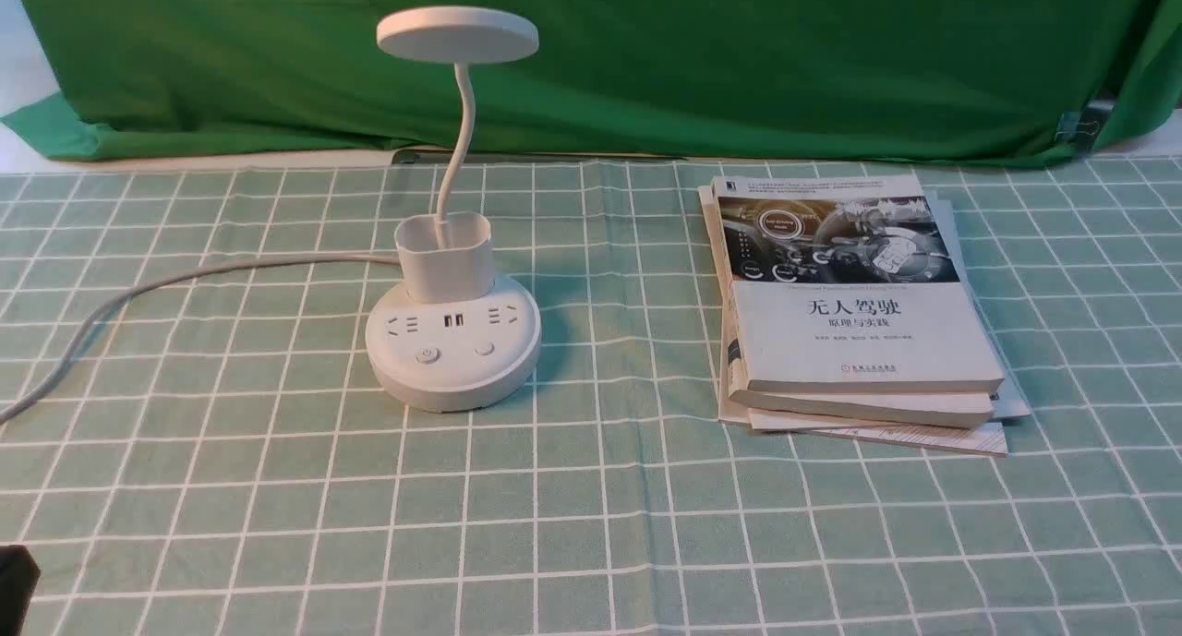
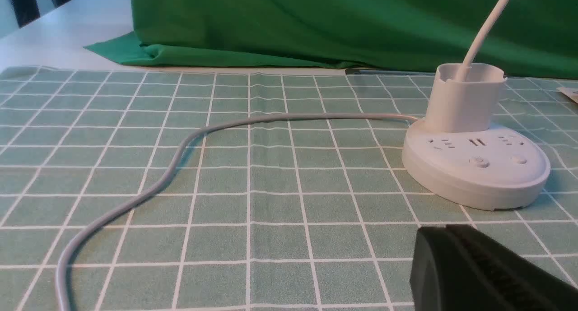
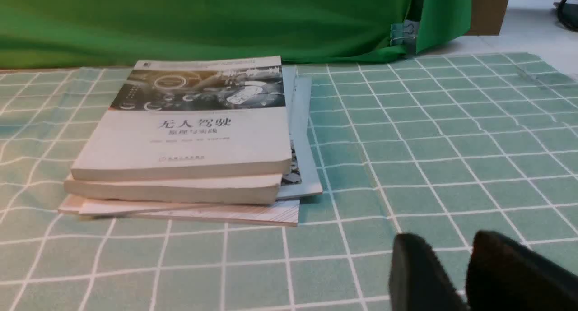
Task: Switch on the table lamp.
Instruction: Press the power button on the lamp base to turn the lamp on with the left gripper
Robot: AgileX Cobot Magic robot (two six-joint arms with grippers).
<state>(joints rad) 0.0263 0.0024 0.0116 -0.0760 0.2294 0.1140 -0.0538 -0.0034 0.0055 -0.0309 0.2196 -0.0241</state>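
The white table lamp (image 1: 452, 359) stands left of centre on the checked cloth. Its flat disc head (image 1: 457, 34) looks unlit, on a thin gooseneck (image 1: 459, 128) rising from a cup holder (image 1: 445, 253). Two buttons (image 1: 428, 354) (image 1: 485, 348) sit on the front of the round base below the sockets. In the left wrist view the base (image 2: 474, 189) lies just beyond my left gripper (image 2: 446, 229), which is shut and empty, apart from the lamp. Only a black corner of the left gripper (image 1: 14, 576) shows in the front view. My right gripper (image 3: 447, 241) is slightly open and empty, near the books.
A stack of books (image 1: 854, 313) (image 3: 189, 139) lies right of the lamp. The lamp's grey cord (image 1: 185, 276) (image 2: 180, 148) snakes off to the left across the cloth. A green backdrop (image 1: 646, 64) hangs behind the table's far edge.
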